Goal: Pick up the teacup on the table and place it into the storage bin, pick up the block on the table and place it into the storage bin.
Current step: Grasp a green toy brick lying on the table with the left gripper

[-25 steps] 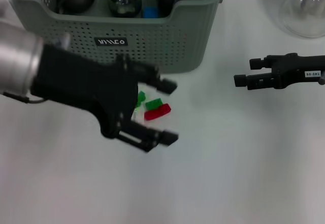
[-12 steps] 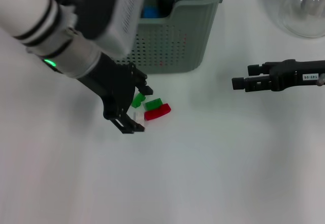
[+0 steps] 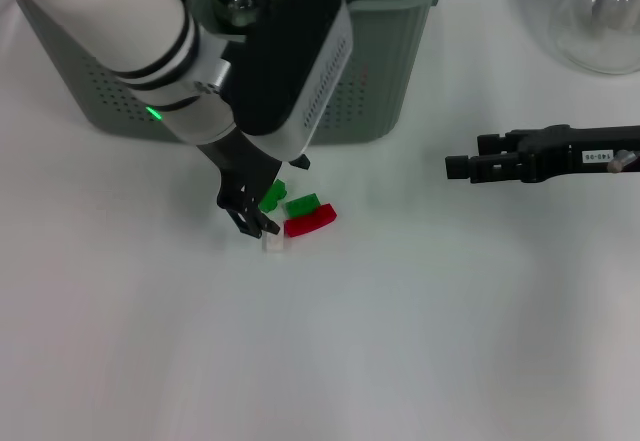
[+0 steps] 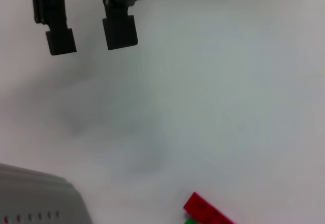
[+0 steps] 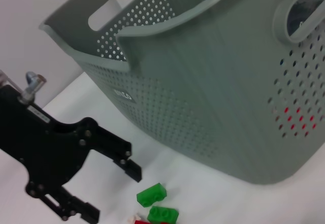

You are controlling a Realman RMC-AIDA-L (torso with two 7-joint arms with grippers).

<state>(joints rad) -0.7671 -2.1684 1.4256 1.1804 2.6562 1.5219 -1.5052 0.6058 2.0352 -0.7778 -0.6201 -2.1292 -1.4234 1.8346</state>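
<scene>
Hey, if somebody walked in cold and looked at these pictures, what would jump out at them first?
Probably the big white and black left arm reaching down in front of the storage bin, its open left gripper right over a little cluster of blocks: two green blocks, a red block and a small white piece. Off to the right, the right gripper hovers over bare table.

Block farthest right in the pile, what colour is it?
Red block, clearest in the head view.
</scene>
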